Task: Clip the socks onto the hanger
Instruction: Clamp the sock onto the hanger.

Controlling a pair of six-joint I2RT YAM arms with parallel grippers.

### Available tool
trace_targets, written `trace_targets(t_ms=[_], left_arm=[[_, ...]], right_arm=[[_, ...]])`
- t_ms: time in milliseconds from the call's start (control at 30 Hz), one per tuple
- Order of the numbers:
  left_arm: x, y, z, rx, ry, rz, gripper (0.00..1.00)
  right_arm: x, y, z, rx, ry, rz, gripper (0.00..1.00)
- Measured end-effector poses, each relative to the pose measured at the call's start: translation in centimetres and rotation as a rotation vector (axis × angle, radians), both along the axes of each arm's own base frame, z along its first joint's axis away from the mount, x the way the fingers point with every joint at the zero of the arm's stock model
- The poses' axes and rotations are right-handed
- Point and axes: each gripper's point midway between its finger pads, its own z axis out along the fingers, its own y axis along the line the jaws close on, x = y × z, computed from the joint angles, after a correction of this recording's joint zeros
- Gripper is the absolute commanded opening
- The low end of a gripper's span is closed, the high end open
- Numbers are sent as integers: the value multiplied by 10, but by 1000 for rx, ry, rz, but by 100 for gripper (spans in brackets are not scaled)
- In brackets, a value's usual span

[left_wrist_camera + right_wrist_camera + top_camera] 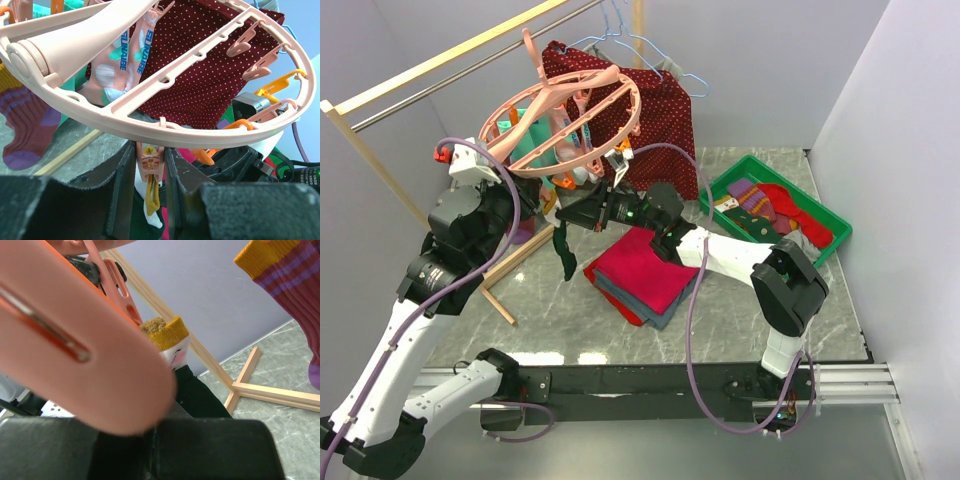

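I am at the clipping step. The hanger [560, 120] hangs from the rail [450, 60] at the far left of the table, tilted. My left gripper [149, 172] is on its near rim with the jaws only a narrow way apart, pressing from both sides on one dangling clip [150, 159]. My right gripper [152, 440] comes in from the right with its jaws fully closed on the dark green sock [192, 392], holding it so that the mustard cuff [153, 196] stands directly under that clip's mouth. I cannot tell whether the cuff is already between the teeth or just short of them. As I judge it, the next move is a small lift of the cuff into the mouth. The left jaws should then ease off so the clip bites, and only after that should the right jaws let go. If I release in the wrong order, the sock could drop. A purple-striped sock [25, 125] already hangs on the hanger, and more socks [770, 205] wait in the green tray [825, 215] at the far right.
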Motion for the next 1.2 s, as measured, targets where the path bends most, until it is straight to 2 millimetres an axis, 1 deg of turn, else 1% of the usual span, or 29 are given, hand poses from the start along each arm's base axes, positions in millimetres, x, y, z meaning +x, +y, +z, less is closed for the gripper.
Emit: trace_targets(t_ms=[167,667,1100,1133,1200], left_arm=[[0,-1,0,0,1,-4,1],[0,-2,-2,3,9,-10,1],[-1,-3,-3,3,10,-17,1],[-1,-3,-3,3,10,-18,2],[-1,-3,-3,3,10,-18,11]], right_arm=[[1,0,3,6,-4,-5,0],[5,2,3,7,0,-15,0],[6,3,15,27,-18,-16,0],[6,3,15,27,-18,-16,0],[7,4,16,29,-19,-16,0]])
